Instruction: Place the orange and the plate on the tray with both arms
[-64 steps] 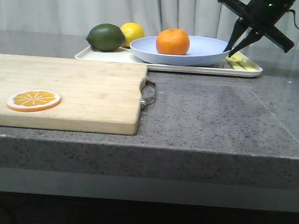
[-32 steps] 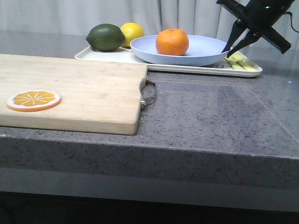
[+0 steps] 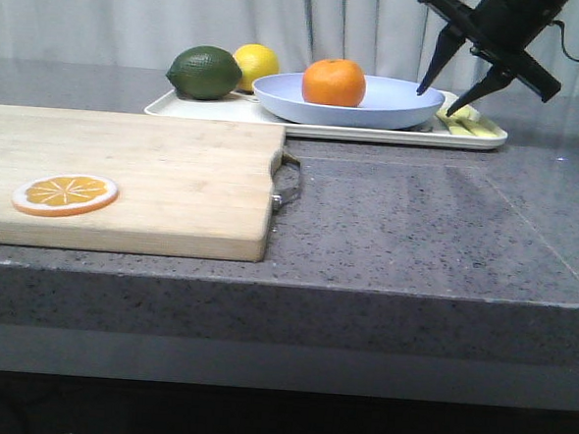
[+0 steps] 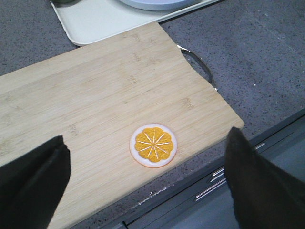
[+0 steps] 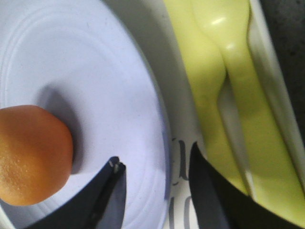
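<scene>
The orange [image 3: 334, 82] sits in the pale lavender-blue plate [image 3: 375, 104], which rests on the cream-white tray [image 3: 373, 134] at the back of the counter. My right gripper [image 3: 442, 100] is open, its fingers straddling the plate's right rim without pinching it. In the right wrist view one finger is over the plate [image 5: 109, 95], the other over the tray, the gripper [image 5: 155, 164] spanning the rim, with the orange [image 5: 31, 155] beside it. My left gripper [image 4: 143, 162] is open and empty, high above the wooden board; it is out of the front view.
A dark green lime-like fruit [image 3: 205, 72] and a yellow lemon [image 3: 257, 64] sit on the tray's left part. Yellow cutlery [image 5: 228, 95] lies on its right end. A wooden cutting board [image 3: 125, 177] with an orange slice [image 3: 66, 194] fills the front left.
My right gripper has opened off the plate's right rim; the plate has settled flat on the tray. The orange stayed in the plate.
</scene>
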Motion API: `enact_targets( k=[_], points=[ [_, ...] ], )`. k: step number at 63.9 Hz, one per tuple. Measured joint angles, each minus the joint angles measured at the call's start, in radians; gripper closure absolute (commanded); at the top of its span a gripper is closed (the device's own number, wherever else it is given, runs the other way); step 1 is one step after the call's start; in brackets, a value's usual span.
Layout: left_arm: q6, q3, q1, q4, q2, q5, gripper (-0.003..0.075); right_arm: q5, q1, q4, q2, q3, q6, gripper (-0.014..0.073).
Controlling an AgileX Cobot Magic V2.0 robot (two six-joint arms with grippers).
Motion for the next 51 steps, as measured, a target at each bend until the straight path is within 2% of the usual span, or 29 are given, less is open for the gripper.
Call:
enact_targets(
  k=[15, 30, 36, 51],
  points=[
    [0.0, 0.0, 0.0, 0.0, 0.0, 0.0, 0.009, 0.087, 0.0, -0.035, -0.079, 0.0, -0.108, 0.0233],
    [0.0, 0.0, 0.0, 0.0, 0.0, 0.0, 0.009, 0.106, 0.0, -0.188, -0.258, 0.042, -0.188, 0.0235],
    [0.0, 0.0, 0.0, 0.0, 0.0, 0.0, 0.009, 0.106, 0.0, -0.228, -0.363, 0.135, -0.247, 0.0235],
    [0.0, 0.0, 0.0, 0.0, 0.0, 0.0, 0.009, 0.11, 0.0, -0.31, -0.692, 0.49, -0.424, 0.0235]
  ],
)
